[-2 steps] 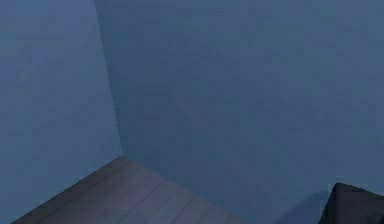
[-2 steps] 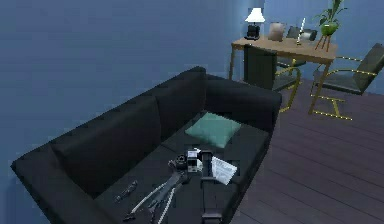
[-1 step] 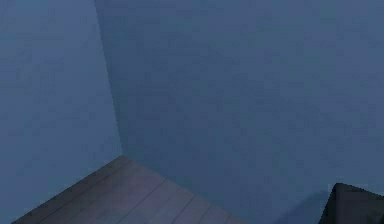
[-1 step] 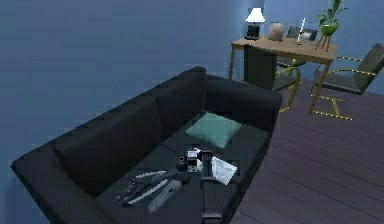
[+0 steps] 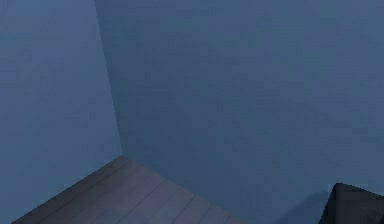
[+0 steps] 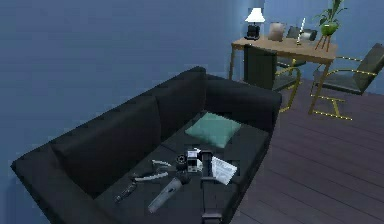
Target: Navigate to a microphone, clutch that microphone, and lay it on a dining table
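A black sofa spans the arm side view, with a teal cushion on its seat. Several small things lie on the seat's near part. Among them is a grey stick-shaped thing, thicker at one end, which could be the microphone. A pale thin thing and a dark bar-shaped one lie left of it. My arm rises from the bottom edge over the seat, and the gripper sits left of its white squares. I cannot tell whether it holds anything. The wooden dining table stands at the far right.
A lamp, a plant and small items stand on the dining table, with chairs around it. White paper lies on the sofa seat. The forward view shows a blue wall corner, wooden floor and the sofa's dark end.
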